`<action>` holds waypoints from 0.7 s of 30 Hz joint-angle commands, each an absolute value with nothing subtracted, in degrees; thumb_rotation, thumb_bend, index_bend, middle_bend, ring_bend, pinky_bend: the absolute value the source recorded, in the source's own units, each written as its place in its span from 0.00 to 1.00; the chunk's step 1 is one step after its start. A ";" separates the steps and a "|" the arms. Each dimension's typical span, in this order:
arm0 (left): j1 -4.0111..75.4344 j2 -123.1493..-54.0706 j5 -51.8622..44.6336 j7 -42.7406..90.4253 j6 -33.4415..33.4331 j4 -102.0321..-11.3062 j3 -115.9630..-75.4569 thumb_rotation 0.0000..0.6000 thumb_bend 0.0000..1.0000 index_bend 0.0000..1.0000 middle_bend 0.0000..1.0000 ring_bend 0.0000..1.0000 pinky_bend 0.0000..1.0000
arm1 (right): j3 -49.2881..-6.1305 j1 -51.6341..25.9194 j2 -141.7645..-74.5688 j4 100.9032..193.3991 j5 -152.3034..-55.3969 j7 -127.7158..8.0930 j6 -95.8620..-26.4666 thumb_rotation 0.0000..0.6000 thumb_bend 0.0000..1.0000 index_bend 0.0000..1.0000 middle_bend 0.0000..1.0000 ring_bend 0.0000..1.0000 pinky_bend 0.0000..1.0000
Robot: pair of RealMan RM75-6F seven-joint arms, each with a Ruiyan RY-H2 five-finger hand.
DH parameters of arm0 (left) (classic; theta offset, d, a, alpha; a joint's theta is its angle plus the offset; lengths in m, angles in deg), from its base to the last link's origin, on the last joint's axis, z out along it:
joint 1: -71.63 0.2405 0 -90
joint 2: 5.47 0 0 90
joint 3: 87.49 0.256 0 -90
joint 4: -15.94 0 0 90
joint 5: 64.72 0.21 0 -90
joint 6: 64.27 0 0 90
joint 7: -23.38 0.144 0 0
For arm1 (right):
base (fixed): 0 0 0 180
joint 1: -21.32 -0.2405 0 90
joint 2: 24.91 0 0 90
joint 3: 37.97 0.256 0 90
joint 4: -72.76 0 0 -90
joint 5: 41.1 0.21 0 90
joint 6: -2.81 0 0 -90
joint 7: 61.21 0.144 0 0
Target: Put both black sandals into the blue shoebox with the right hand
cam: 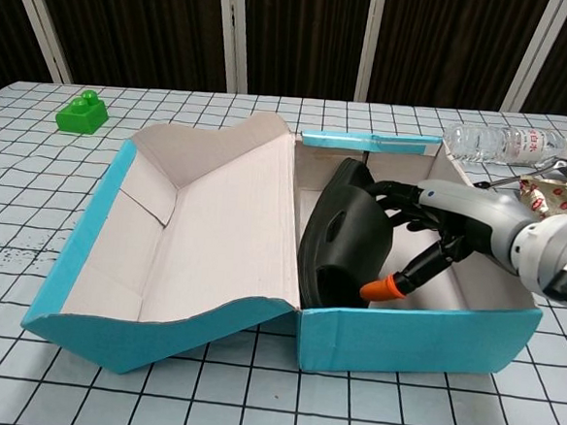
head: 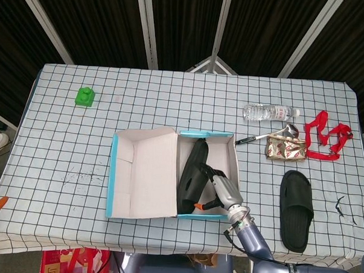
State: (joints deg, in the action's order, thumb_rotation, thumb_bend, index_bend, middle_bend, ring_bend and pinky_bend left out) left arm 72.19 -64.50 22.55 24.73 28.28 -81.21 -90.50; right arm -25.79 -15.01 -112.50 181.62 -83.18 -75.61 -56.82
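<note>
The blue shoebox (head: pixel 209 134) (cam: pixel 411 338) stands open mid-table, its lid (head: pixel 144 171) folded out to the left. One black sandal (head: pixel 190 173) (cam: pixel 345 241) stands on its edge inside, leaning against the box's left wall. My right hand (head: pixel 222 188) (cam: pixel 448 219) reaches into the box from the right. Its fingers are spread and touch the sandal's upper side, while the orange-tipped thumb (cam: pixel 380 287) sits low by the sole. The other black sandal (head: pixel 296 209) lies flat on the table right of the box. My left hand's thumb shows at the head view's left edge.
A water bottle (head: pixel 269 112) (cam: pixel 502 142), a ladle (head: pixel 249 139), a snack packet (head: pixel 285 148) (cam: pixel 557 202) and a red strap (head: pixel 327 138) lie at the back right. A green block (head: pixel 84 96) (cam: pixel 82 113) sits far left.
</note>
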 commanded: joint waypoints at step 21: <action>72.29 -64.31 22.49 24.19 28.44 -81.24 -90.54 1.00 0.19 0.04 0.00 0.00 0.02 | -26.33 -18.33 -104.82 190.80 -77.09 -82.41 -58.66 1.00 0.11 0.00 0.06 0.06 0.02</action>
State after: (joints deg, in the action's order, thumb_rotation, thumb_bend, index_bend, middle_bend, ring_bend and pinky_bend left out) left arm 72.28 -64.32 22.52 24.23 28.41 -81.25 -90.52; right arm -26.56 -18.18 -105.52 189.93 -77.37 -82.34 -58.32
